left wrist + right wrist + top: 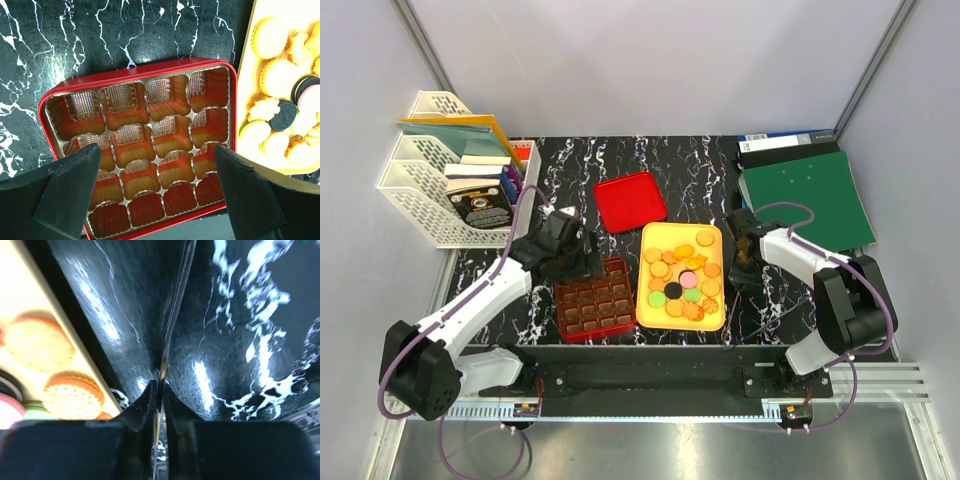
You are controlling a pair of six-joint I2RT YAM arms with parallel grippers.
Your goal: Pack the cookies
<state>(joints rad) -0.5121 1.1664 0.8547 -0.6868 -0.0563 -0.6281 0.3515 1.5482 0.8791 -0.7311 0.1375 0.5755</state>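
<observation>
While the left gripper [156, 154] gapes over the red box [135, 68], the right gripper [161, 386] sits closed beside the cookies [672, 290].

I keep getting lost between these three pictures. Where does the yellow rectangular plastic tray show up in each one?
Top external: the yellow rectangular plastic tray lies at the centre, between the two arms.
Left wrist: part of it runs along the right edge, beside the red grid box.
Right wrist: it is at the left edge, blurred.
Shared landmark: the black white-veined marble tabletop shows in all three.
</observation>
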